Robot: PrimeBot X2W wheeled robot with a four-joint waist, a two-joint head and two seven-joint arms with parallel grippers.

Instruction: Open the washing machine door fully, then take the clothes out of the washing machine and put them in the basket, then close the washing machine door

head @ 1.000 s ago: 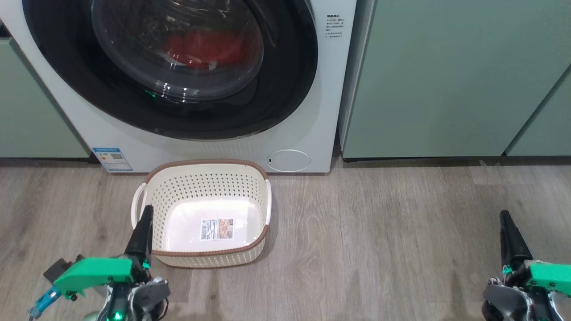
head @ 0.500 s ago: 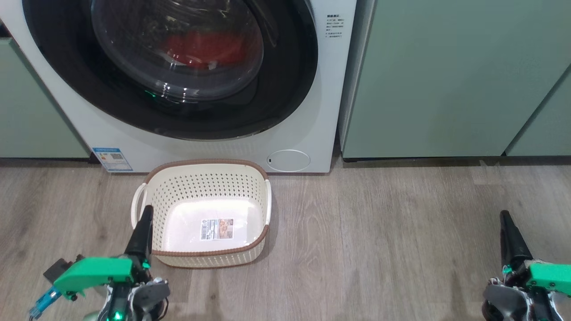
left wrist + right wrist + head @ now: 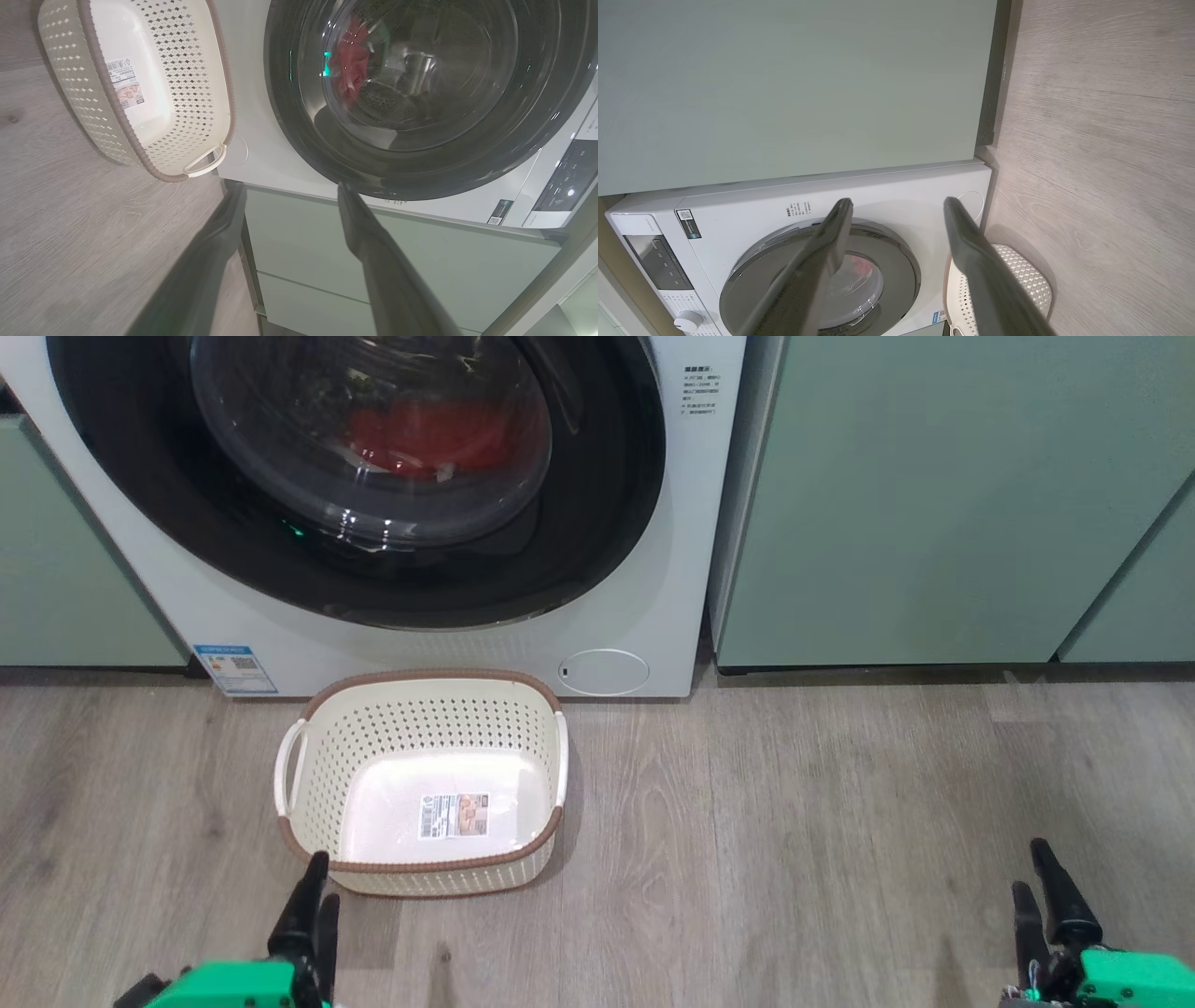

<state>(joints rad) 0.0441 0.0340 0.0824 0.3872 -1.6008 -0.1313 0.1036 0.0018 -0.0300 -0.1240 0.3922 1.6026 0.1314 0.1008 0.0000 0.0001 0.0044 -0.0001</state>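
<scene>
The washing machine door [image 3: 359,448] sits shut against the washing machine [image 3: 467,658], across the upper left of the head view. We judge it rigid and fairly heavy, with a glossy black rim that may slip in a pinch. Take hold at its outer edge, since we cannot make out a handle. The clothes [image 3: 425,434] lie behind the door glass, a red bundle near the top of the frame. We expect them to be soft, light and limp; pinch a raised fold. The basket [image 3: 429,677] stands empty on the floor [image 3: 794,821] just below the machine, and is probably light and easily pushed. The left gripper [image 3: 289,196] and the right gripper [image 3: 897,203] each stand with jaws apart, holding nothing.
</scene>
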